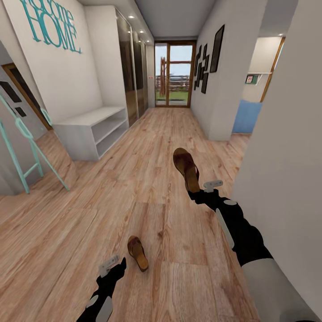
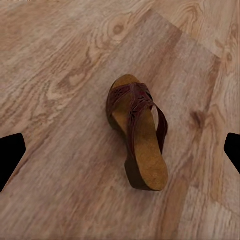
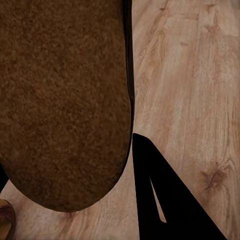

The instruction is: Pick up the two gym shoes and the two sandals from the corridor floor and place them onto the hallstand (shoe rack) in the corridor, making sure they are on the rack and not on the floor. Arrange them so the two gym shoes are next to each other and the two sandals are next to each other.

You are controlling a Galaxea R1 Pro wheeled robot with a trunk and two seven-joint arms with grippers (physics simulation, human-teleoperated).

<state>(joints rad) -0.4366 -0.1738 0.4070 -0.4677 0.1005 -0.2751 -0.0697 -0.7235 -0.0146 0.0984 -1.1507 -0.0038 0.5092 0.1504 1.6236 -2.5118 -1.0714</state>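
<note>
One brown sandal [image 1: 186, 168] hangs above the corridor floor [image 1: 147, 179], heel end held in my right gripper [image 1: 196, 193], which is shut on it. In the right wrist view its tan surface [image 3: 60, 100] looms large beside a black finger [image 3: 160, 195]. The second sandal [image 1: 137, 252] lies on the planks just right of my left gripper [image 1: 117, 268]. The left wrist view looks down on this sandal [image 2: 137, 135], with the fingertips [image 2: 10, 155] spread wide apart on either side: open. The light-grey hallstand [image 1: 91, 129] stands by the left wall, further along. The gym shoes are out of view.
A teal ladder-like frame [image 1: 27, 147] leans at the near left. A white wall [image 1: 286, 156] runs close along my right arm. Dark wardrobe doors [image 1: 132, 67] follow the hallstand, and a glass door [image 1: 174, 74] closes the corridor's far end.
</note>
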